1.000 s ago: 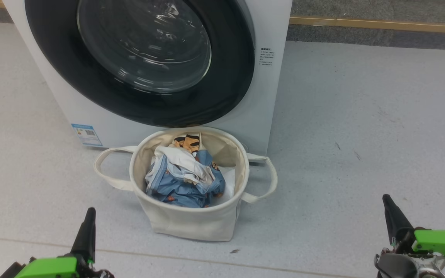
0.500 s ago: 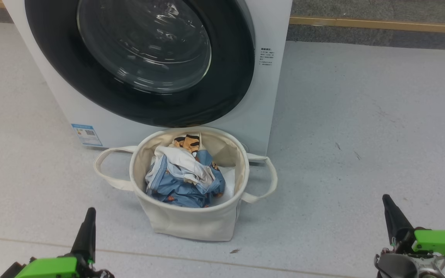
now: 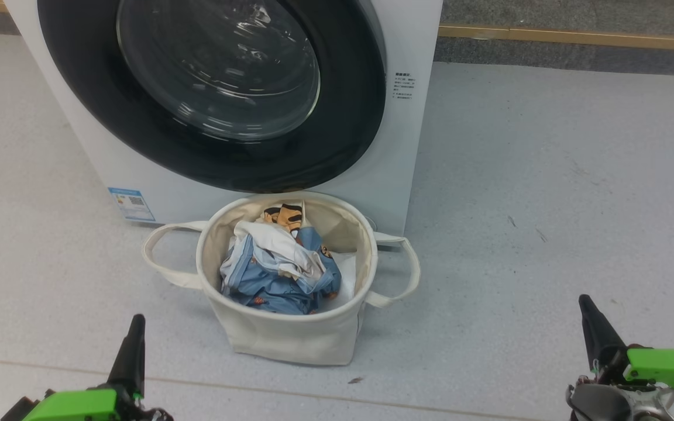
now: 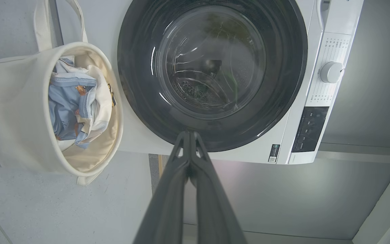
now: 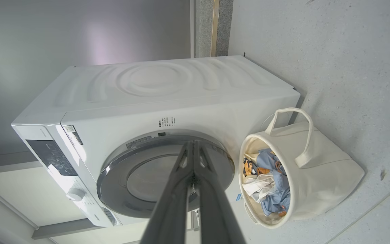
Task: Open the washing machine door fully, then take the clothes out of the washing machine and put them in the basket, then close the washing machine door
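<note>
The white washing machine (image 3: 384,169) (image 4: 317,51) (image 5: 168,98) stands ahead with its black-rimmed, glass-centred washing machine door (image 3: 214,88) (image 4: 212,71) (image 5: 164,179) lying flush against its front. Right before it sits the cream canvas basket (image 3: 290,336) (image 4: 15,112) (image 5: 320,173). Inside lie the clothes (image 3: 281,269) (image 4: 73,105) (image 5: 269,183), blue fabric with orange prints under a white piece showing a cartoon face. My left gripper (image 3: 135,327) (image 4: 190,135) is shut and holds nothing, low at the near left. At the near right, my right gripper (image 3: 585,304) (image 5: 192,144) is shut and empty too.
Pale grey floor (image 3: 547,204) spreads to the right of the machine and around the basket. A wooden skirting strip (image 3: 577,38) runs along the far wall. The machine's dial (image 4: 330,72) and dark control panel (image 4: 306,130) sit beside the door.
</note>
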